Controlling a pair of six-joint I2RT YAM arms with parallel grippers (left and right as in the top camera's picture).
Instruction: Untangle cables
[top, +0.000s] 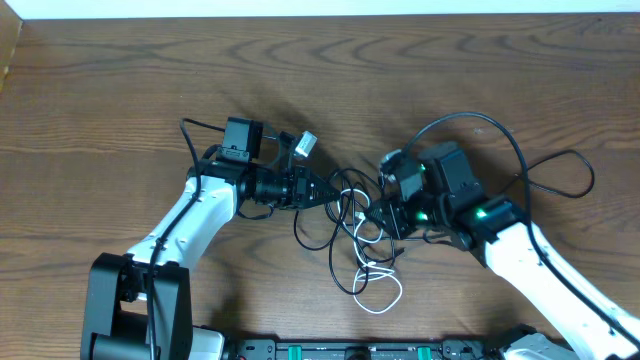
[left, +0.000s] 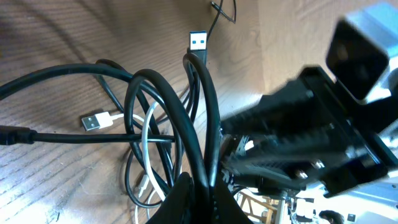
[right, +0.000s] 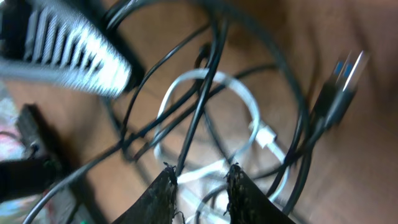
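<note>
A tangle of cables lies mid-table between the two arms. The thin black cable (top: 345, 205) loops through the white cable (top: 381, 291), whose loops trail toward the near edge. My left gripper (top: 318, 190) is shut on two strands of the black cable (left: 186, 124), which rise from its jaws. A blue-tongued plug (left: 199, 41) points away and a white plug (left: 94, 121) lies to the left. My right gripper (right: 200, 177) hovers open over the tangle. The white cable (right: 245, 102) shows through the gap, and a black strand (right: 202, 106) runs by its left fingertip (right: 166, 180).
The right arm's own thick black wire (top: 525, 165) arcs over the table behind it. A black plug (right: 342, 87) lies blurred to the right of the tangle. The wooden table (top: 120, 90) stretches out on the far and left sides.
</note>
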